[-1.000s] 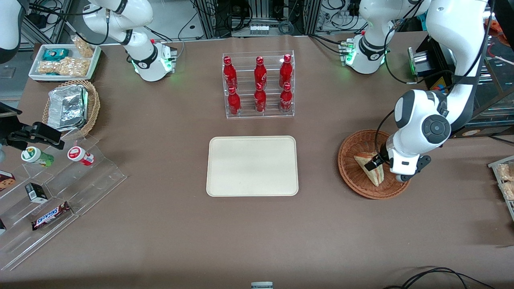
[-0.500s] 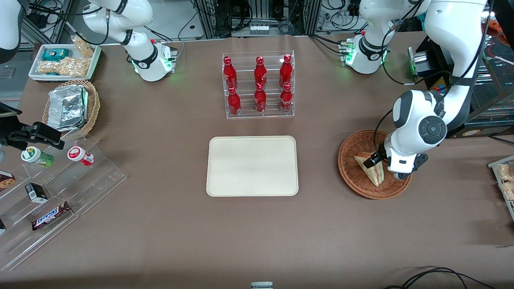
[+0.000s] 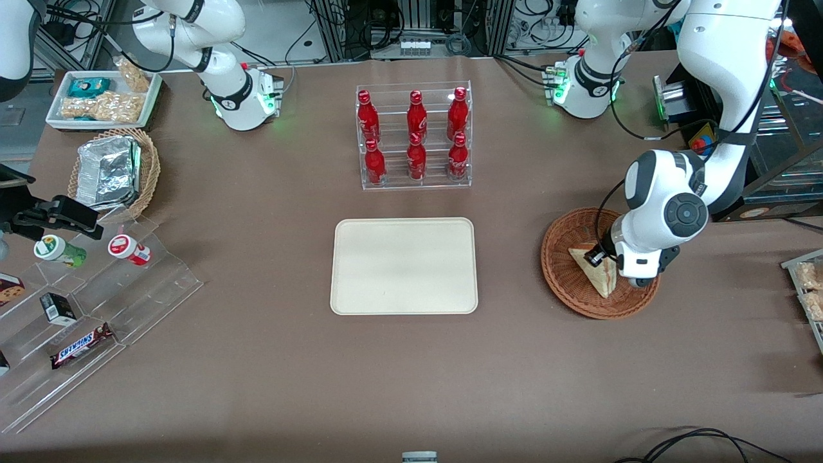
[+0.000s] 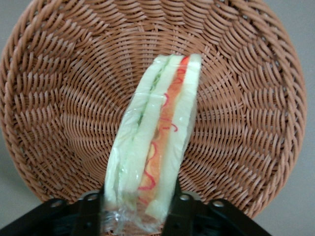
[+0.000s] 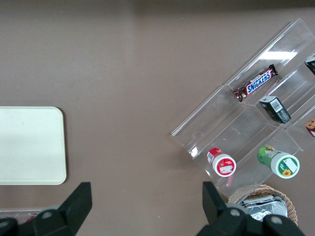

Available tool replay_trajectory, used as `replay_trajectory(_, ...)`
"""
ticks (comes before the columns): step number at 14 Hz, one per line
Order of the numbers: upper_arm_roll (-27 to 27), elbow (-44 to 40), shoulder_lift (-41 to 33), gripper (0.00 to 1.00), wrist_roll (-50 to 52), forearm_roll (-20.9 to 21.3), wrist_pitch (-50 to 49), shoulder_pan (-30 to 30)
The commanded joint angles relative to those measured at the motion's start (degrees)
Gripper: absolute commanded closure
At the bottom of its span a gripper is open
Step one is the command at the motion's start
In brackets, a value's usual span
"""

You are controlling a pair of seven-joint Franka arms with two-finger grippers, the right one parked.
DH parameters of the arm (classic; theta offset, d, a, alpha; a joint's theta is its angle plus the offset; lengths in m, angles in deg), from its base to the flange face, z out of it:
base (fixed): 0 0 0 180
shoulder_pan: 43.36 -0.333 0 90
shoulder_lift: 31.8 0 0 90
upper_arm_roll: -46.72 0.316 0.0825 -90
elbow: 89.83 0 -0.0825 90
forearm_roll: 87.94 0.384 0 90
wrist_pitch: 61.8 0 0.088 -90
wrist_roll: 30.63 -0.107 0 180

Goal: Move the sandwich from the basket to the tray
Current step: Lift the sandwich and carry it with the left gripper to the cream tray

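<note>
Your left arm's gripper (image 4: 135, 206) is down in the reddish-brown wicker basket (image 3: 566, 283), toward the working arm's end of the table. Its two black fingers (image 4: 91, 211) are closed against the wide end of the plastic-wrapped sandwich (image 4: 155, 142), one on each bread face, so you appear to have a grip on it. The sandwich is not yet lifted clear of the basket floor.

By this judgement you are early in the task: the grasp looks made, but the sandwich (image 3: 595, 270) is still in the basket, and the cream-white tray (image 3: 404, 266) at the middle of the table holds nothing. The lift, the carry across to the tray and the release are all left.

The sandwich stands on edge, cut side up, showing orange-red and pale green filling between white bread layers. Its long axis runs straight out from the gripper across the basket. In the front view, one corner of the wedge points nearer the camera.
</note>
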Motion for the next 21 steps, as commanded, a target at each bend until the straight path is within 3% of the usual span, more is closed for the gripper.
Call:
replay_trajectory(1, -0.16, -4.23, -0.80, 0.93, 1.57, 0.81, -6.18, 0.01)
replay_trajectory(5, -4.45, -11.70, -1.24, 0.92, 1.91, 3.01, -15.41, 0.01)
replay_trajectory(9, -12.27, -15.14, -0.28, 0.91, 1.92, 3.27, -15.43, 0.01)
replay_trajectory(11, -17.63, -15.93, 1.12, 0.91, 2.00, 9.04, -15.25, 0.36)
replay_trajectory(12, -19.05, -17.15, 3.13, 0.91, 2.27, 11.60, -15.34, 2.62)
replay_trajectory(14, -19.06, -20.31, 7.43, 0.91, 2.44, 12.85, -14.90, 9.12)
replay_trajectory(16, -18.80, -30.30, 14.72, 0.91, 4.36, 13.20, -15.16, 16.32)
replay_trajectory(19, -18.53, -39.21, 24.04, 0.86, 15.85, 23.80, -15.34, 24.77)
replay_trajectory(21, -18.53, -44.12, 28.88, 0.86, 20.18, 28.31, -15.43, 27.86)
